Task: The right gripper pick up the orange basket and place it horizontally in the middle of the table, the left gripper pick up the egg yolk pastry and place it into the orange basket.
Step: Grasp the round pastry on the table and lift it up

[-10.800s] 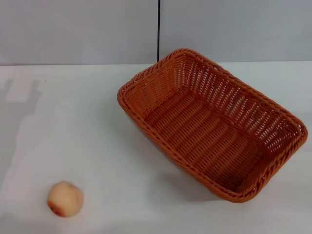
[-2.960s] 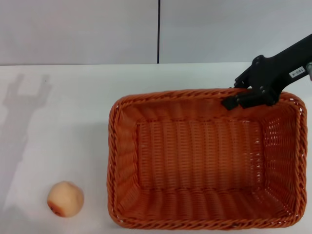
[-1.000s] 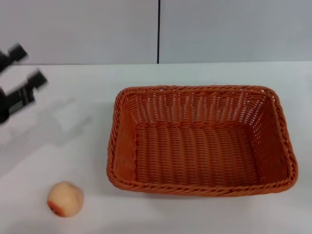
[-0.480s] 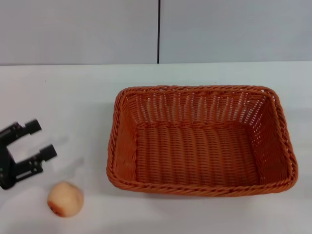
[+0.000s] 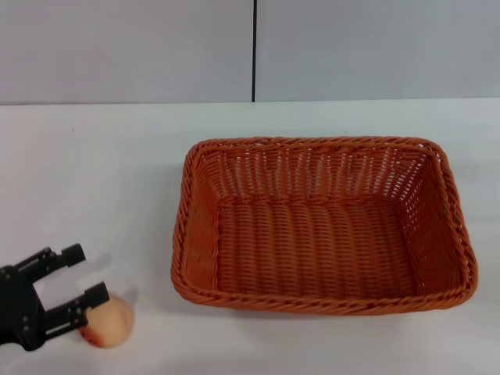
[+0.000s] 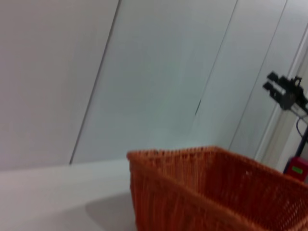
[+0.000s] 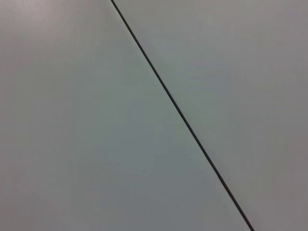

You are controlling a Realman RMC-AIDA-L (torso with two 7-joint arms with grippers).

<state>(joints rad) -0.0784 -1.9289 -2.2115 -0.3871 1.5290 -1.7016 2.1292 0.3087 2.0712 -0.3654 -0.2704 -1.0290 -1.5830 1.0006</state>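
The orange basket (image 5: 190, 234) lies lengthwise across the middle of the white table (image 5: 117, 156), empty; its side wall (image 6: 192, 187) also fills the lower left wrist view. The egg yolk pastry (image 5: 112, 326) rests near the front left edge of the table. My left gripper (image 5: 84, 275) is open just above and left of the pastry, and one fingertip (image 5: 95, 296) overlaps its top. The pastry is not between the fingers. My right gripper (image 6: 275, 83) shows small and far off in the left wrist view, raised, with its fingers apart.
A grey wall with a dark vertical seam (image 5: 254, 51) stands behind the table. The right wrist view shows only that wall and seam (image 7: 178, 113). A red device (image 6: 296, 168) stands far off beyond the basket.
My left gripper has come in from the far left and dropped toward the front edge, arriving at the pastry. The basket has been turned from its slant, and the pastry has stayed put.
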